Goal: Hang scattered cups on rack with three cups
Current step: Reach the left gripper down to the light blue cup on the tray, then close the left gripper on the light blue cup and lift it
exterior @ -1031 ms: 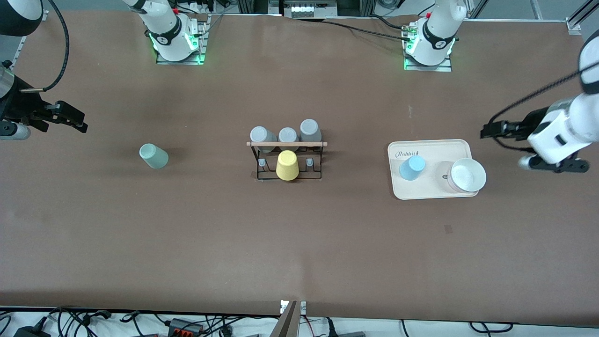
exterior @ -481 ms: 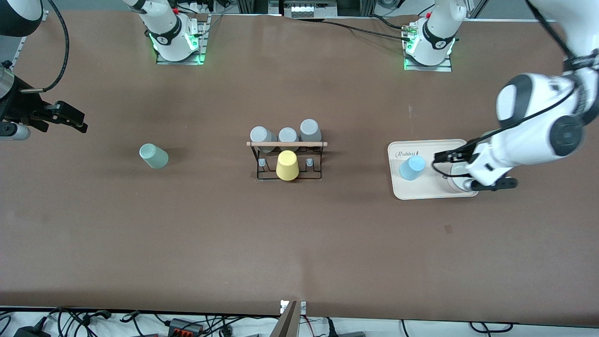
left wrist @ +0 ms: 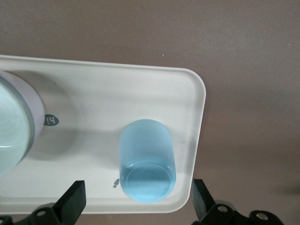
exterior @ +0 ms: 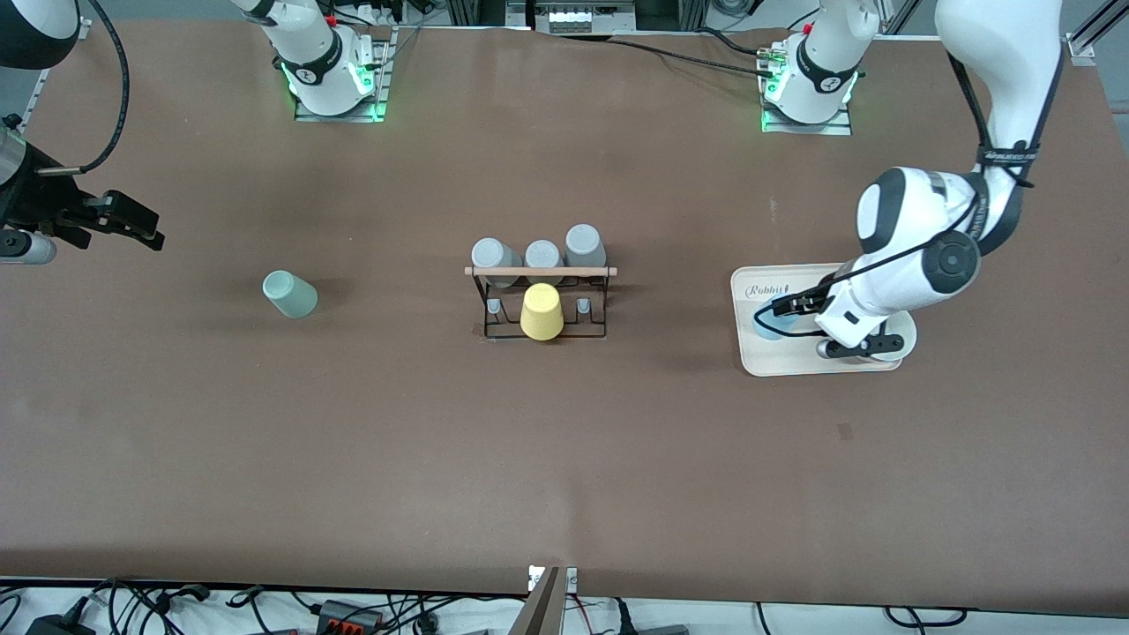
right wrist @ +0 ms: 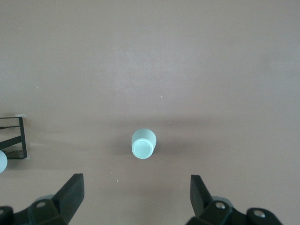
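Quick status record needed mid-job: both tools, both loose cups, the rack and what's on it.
left tool: open, over the cream tray, fingers either side of the light blue cup
right tool: open, waiting at the right arm's end of the table
light blue cup: upside down on the tray, beside a white bowl, not gripped
mint green cup: on the bare table, toward the right arm's end
rack: mid-table, holding three grey cups and a yellow cup

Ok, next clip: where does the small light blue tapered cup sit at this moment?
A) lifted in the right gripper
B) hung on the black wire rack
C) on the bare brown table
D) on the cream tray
D: the light blue tapered cup stands on the cream tray, between the open left gripper's fingers.
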